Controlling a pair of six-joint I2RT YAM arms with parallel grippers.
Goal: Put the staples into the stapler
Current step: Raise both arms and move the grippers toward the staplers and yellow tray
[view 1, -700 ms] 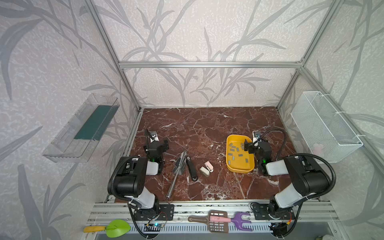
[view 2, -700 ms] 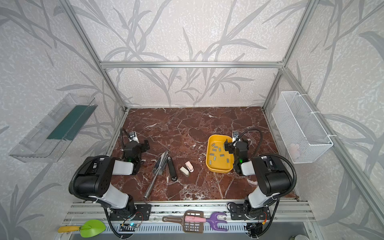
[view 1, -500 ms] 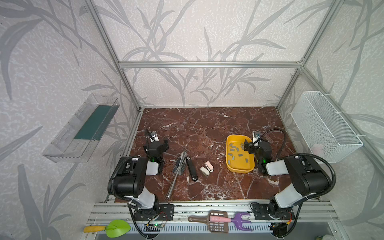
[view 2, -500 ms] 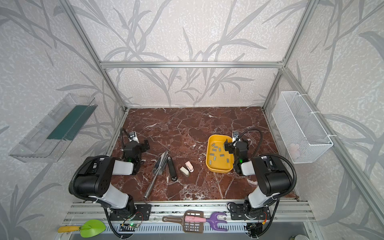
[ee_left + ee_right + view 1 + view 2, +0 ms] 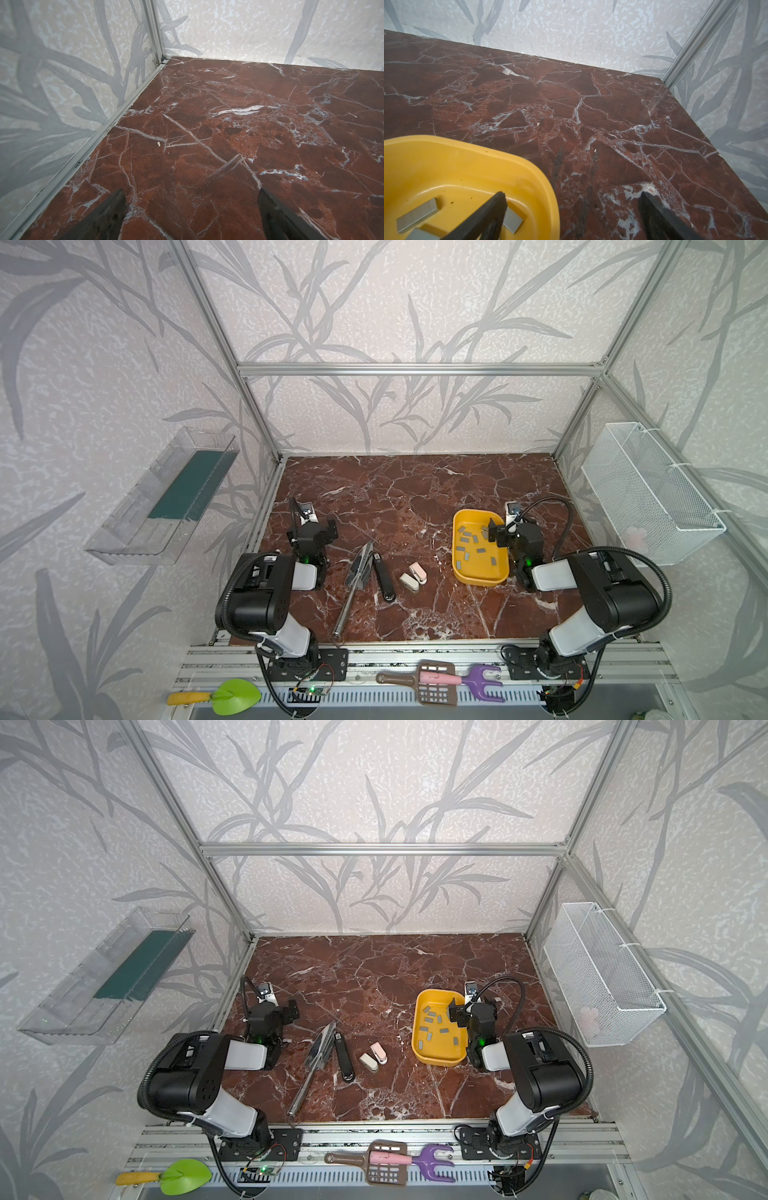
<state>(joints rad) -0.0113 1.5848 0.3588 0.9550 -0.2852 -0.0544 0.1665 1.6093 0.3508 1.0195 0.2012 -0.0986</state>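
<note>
Nearest me lies one long black-and-steel stapler [image 5: 384, 580], apparently open. Just to the right of it are two small staplers [image 5: 417, 572], side by side. Farther off, one yellow tray [image 5: 478, 581] holds the staples [image 5: 481, 550], about a dozen loose strips. My right gripper [image 5: 572, 195] hovers with its jaws apart, straddling the tray's rim. My left gripper [image 5: 191, 195], likewise spread and empty, hangs over bare table [image 5: 228, 104]. To do this well, I judge I should shift the right gripper inward, choose an isolated strip and pinch its long edges.
</note>
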